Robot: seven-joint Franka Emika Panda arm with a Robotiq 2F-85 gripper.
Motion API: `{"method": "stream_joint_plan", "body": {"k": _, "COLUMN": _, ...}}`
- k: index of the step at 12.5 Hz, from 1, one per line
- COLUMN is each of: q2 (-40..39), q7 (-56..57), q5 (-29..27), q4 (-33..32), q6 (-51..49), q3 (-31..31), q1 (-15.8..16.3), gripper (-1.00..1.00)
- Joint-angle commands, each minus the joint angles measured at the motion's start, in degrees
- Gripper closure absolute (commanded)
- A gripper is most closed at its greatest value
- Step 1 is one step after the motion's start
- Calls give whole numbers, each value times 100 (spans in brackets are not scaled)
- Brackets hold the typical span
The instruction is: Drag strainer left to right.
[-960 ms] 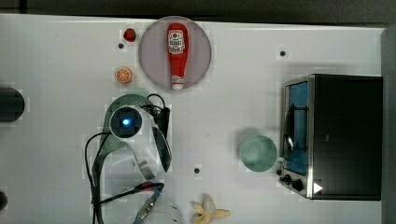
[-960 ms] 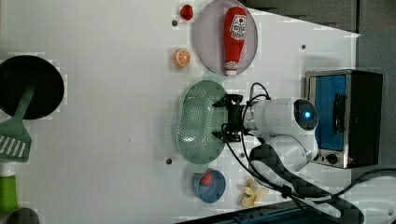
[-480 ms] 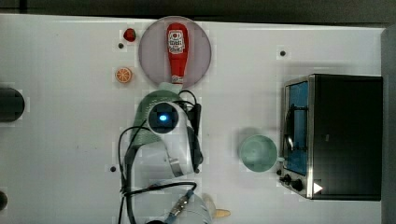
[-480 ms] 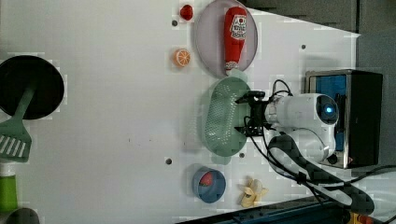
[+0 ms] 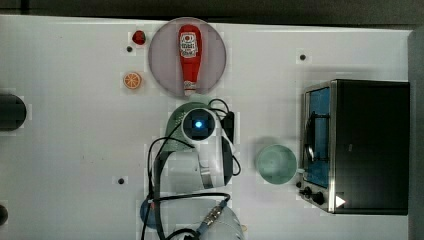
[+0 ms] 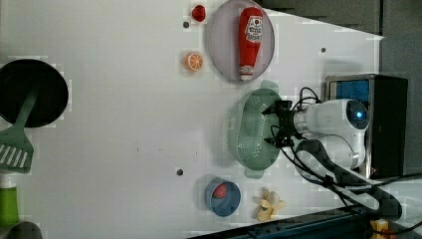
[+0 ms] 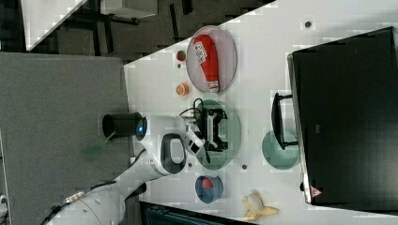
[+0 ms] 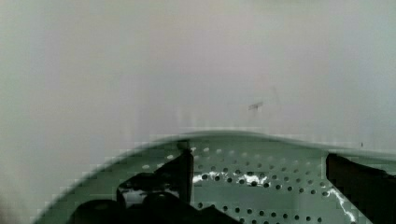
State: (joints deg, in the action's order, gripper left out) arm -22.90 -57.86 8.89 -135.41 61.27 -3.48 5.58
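The strainer [image 6: 254, 130] sits mid-worktop [image 6: 124, 124], just below the plate [image 6: 219, 45] with the ketchup bottle [image 6: 250, 42] in the left view; the claw [image 7: 216, 129] reaches down inside it, fingers wide apart, clamped on nothing; I'd say the drag is under way, a finger pushing on the inner wall; next it wants a steady slide toward the mint bowl [image 5: 276, 164] and oven [image 5: 360, 145], stopping short of them.

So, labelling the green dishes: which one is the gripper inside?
The strainer, the oval holed one below the ketchup plate in the left view; the open gripper sits in it. The smooth round bowl stands apart by the oven.
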Motion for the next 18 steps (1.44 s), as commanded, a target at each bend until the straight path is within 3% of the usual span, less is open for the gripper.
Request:
{"method": "stream_joint_plan", "body": {"k": 1, "q2": 104, "q7": 555, "q5": -21, "q4": -79, "q6": 59, "q3": -268, "q1": -99, "gripper": -100}}
{"method": "stream_joint_plan", "body": {"k": 8, "q2": 167, "q7": 935, "q5": -33, "q4": -84, "q6": 60, "q3": -421, "q1": -94, "gripper": -100}}
{"method": "stream_joint_plan", "body": {"k": 11, "q2": 760, "q7": 1528, "q5": -34, "q4": -99, "q6": -99, "q3": -118, "q1": -86, "gripper": -100}}
{"method": "stream_joint_plan", "body": {"k": 14, "q2": 1887, "q7": 2523, "q5": -85, "q4": 76, "q6": -1195, "q3": -12, "q1": -89, "gripper": -100}}
{"method": "stream_joint_plan", "body": {"k": 18, "q2": 3362, "q7": 3876, "q5": -516, "q4": 933, "q6": -3500, "q3": -87, "q1": -98, "gripper": -100}}
